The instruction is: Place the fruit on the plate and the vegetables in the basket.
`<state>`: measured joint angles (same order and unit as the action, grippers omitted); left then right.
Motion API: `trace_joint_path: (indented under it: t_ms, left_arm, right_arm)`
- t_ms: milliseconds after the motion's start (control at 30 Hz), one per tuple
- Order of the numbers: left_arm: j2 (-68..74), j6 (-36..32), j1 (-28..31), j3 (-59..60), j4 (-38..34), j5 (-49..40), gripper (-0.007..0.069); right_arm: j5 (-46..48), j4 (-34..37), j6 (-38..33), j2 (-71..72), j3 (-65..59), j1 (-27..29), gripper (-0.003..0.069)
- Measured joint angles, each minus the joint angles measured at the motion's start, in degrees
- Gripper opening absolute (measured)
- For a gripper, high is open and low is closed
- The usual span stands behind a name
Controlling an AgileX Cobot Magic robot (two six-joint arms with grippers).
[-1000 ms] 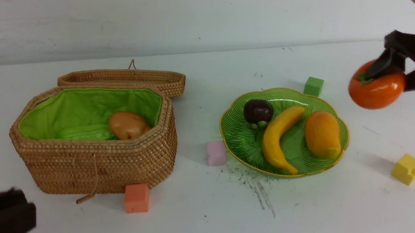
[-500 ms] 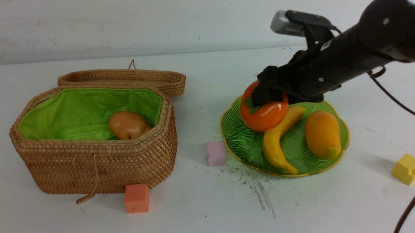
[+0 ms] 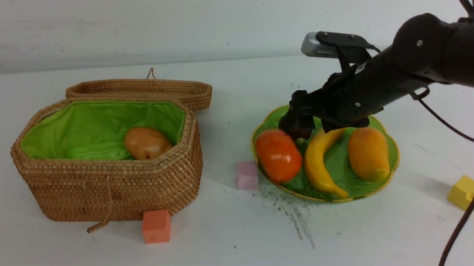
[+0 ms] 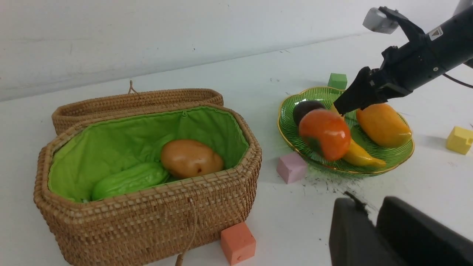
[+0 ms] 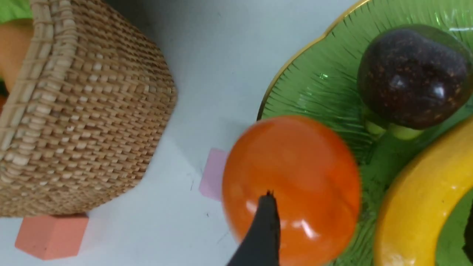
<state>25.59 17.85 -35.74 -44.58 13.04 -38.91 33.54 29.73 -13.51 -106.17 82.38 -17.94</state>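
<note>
Right claw (image 3: 300, 129) over back-left of plate (image 3: 388, 172), jaws apart, gripping nothing. Persimmon (image 3: 279, 155) free of claw, at plate's left edge, blurred, maybe not yet settled. Also on plate: banana (image 3: 321, 160), mango (image 3: 368, 153), mangosteen (image 4: 306, 109), so 4 fruit there. In basket (image 3: 110, 189): cucumber (image 4: 129, 180), potato (image 4: 190, 158). Carrot not visible anywhere. Left claw (image 4: 373, 236) high over tabletop (image 3: 229, 252), jaws near together, holding nothing seen. Judgement: nearly done; carrot unaccounted for.

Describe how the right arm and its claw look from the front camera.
The right arm is matte black and tubular with a rounded joint housing. A silver-grey camera module sits on a black bracket above the wrist. Black cables loop and trail off it. The right claw has dark, tapered fingers.
</note>
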Motion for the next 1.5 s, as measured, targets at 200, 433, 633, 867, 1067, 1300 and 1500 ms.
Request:
trace_joint_path:
  t_ms: [200,433,633,867,1067,1300,1500]
  left_arm:
    - [0.0,0.0,0.0,0.0,0.0,0.0,0.0104]
    - [0.0,0.0,0.0,0.0,-1.0,0.0,0.0104]
    - [0.0,0.0,0.0,0.0,-2.3,0.0,0.0104]
    - [-0.4,-1.5,0.0,0.0,-7.1,-0.3,0.0104]
    - [-5.8,-6.9,0.0,1.8,-15.0,0.3,0.0043]
    - [-19.0,-13.1,0.0,15.8,-22.7,6.4,-0.0013]
    - [-20.9,-13.1,0.0,25.8,-22.8,12.2,-0.0013]
  right_arm:
    - [4.3,-3.7,0.0,7.8,0.0,0.0,0.0564]
    - [13.5,-10.1,1.2,23.4,0.0,0.0,0.0295]
    - [23.3,-16.3,6.1,33.6,-0.1,0.0,0.0097]
    - [33.8,-27.2,16.7,45.8,-4.8,0.0,-0.0008]
    - [37.9,-28.3,21.5,56.7,-15.6,0.0,-0.0006]
    - [37.2,-28.2,29.7,77.4,-35.6,0.0,0.0000]
    - [30.3,-28.2,31.7,87.0,-45.1,0.0,0.0003]
